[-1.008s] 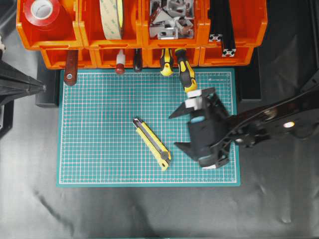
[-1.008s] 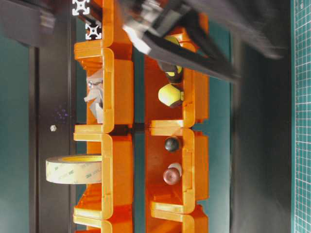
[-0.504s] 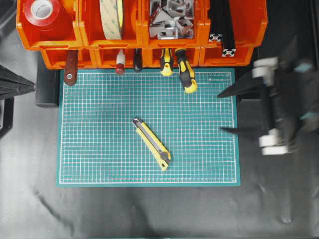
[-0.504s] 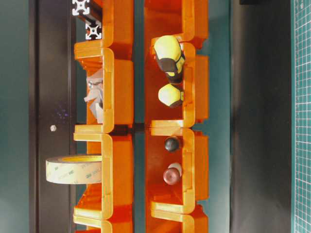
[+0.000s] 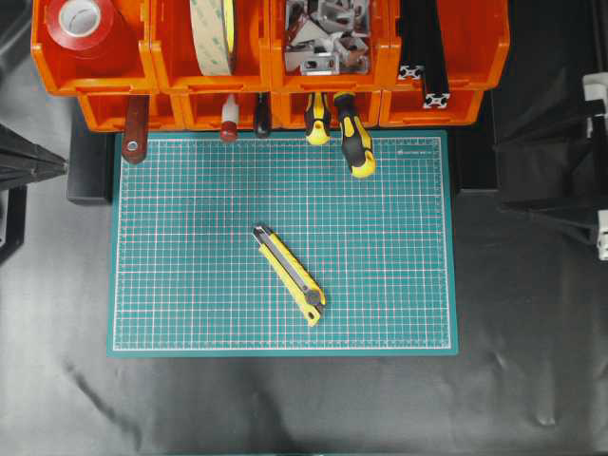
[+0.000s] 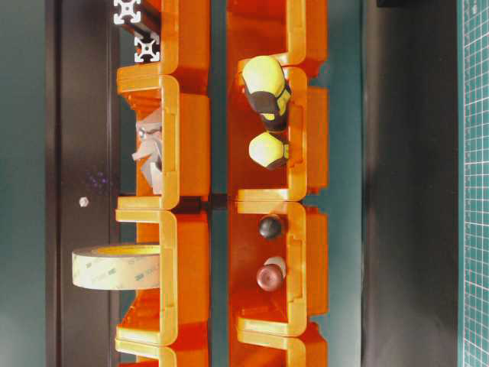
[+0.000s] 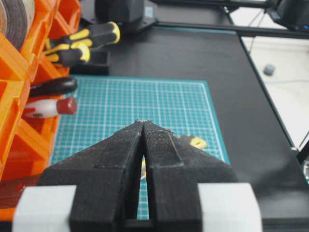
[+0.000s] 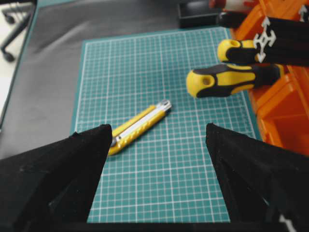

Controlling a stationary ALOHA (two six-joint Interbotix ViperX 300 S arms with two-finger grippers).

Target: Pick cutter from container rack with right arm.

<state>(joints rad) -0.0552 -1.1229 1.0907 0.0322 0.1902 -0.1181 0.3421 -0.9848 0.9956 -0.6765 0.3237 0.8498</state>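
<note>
The yellow cutter (image 5: 290,274) lies flat and diagonal on the green mat (image 5: 190,285), apart from both grippers. It also shows in the right wrist view (image 8: 137,126). The orange container rack (image 5: 152,66) runs along the mat's far edge and shows in the table-level view (image 6: 183,138). My right gripper (image 5: 499,175) is open and empty at the right edge, off the mat; in its wrist view (image 8: 158,128) the jaws stand wide apart. My left gripper (image 5: 63,168) is shut and empty at the left edge; its tips (image 7: 143,122) meet.
Two yellow-and-black screwdrivers (image 5: 353,142) stick out of a lower bin over the mat's far edge, beside a red-capped tool (image 5: 228,128) and a dark handle (image 5: 134,128). The upper bins hold tape rolls (image 5: 214,33), metal brackets (image 5: 328,33) and black aluminium profiles (image 5: 423,57).
My right gripper has pulled back from over the mat's right side to the right edge, staying open. The cutter has not moved. The left arm is still.
</note>
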